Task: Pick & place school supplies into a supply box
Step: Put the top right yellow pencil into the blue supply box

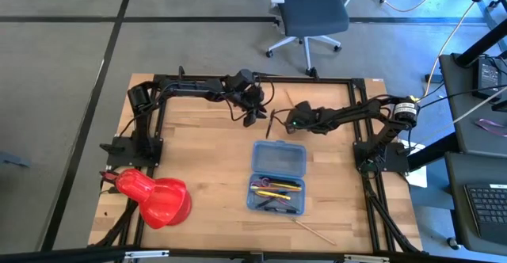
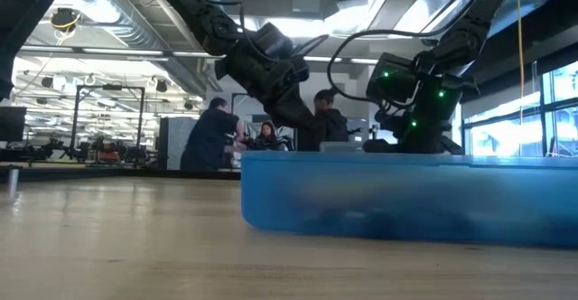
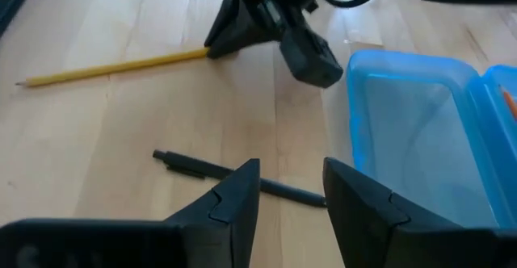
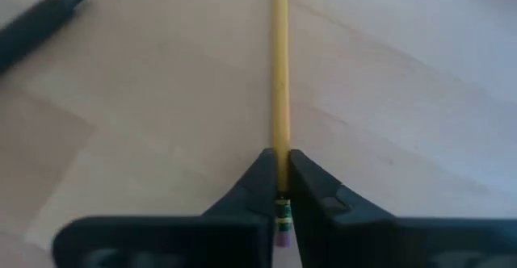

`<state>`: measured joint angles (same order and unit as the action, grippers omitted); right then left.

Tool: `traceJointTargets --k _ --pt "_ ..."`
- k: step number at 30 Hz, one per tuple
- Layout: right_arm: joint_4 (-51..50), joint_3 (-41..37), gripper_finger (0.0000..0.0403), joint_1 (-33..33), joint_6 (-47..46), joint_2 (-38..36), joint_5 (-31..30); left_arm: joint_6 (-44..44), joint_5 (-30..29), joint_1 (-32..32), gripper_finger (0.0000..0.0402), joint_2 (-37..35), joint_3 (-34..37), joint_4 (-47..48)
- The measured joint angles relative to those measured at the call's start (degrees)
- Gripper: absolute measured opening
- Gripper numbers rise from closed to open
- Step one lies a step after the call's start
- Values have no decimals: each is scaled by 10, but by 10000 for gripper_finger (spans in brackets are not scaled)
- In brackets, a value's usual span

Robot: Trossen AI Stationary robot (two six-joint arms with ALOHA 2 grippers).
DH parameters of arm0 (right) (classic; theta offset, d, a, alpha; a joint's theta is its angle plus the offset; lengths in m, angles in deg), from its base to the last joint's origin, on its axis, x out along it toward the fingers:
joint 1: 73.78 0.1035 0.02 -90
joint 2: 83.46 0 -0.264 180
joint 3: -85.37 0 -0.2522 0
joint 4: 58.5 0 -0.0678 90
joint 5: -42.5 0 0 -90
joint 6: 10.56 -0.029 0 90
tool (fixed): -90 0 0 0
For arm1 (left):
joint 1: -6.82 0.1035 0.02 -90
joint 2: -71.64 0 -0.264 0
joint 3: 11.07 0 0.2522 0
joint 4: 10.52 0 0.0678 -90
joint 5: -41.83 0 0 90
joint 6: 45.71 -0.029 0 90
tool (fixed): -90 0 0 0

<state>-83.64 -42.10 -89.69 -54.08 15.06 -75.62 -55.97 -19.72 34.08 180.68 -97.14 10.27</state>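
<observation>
Wooden tabletop [image 1: 206, 136] carries a yellow pencil [image 4: 280, 74] lying flat behind the open supply box [image 1: 277, 176]; the right gripper [image 4: 280, 179] pinches its eraser end. Just beside, the left gripper [image 3: 291, 191] hovers part-open, empty, over a black pen [image 3: 202, 168]

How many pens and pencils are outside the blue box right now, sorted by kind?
Yellow pencil: 1, pinched in the right gripper
Black pen: 1, lying on the table
Plain wood pencil: 1, lying on the table
Total: 3
</observation>
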Motion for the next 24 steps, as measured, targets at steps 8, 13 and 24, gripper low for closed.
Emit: traceJointTargets --k 8,13,24 --pt "11 -1 29 0 114 -1 16 0 0 -1 130 0 0 42" --pt "16 -3 25 0 160 -2 21 10 0 -6 132 0 0 48" --pt "40 -7 27 -4 249 -43 250 22 0 -7 130 0 0 66"
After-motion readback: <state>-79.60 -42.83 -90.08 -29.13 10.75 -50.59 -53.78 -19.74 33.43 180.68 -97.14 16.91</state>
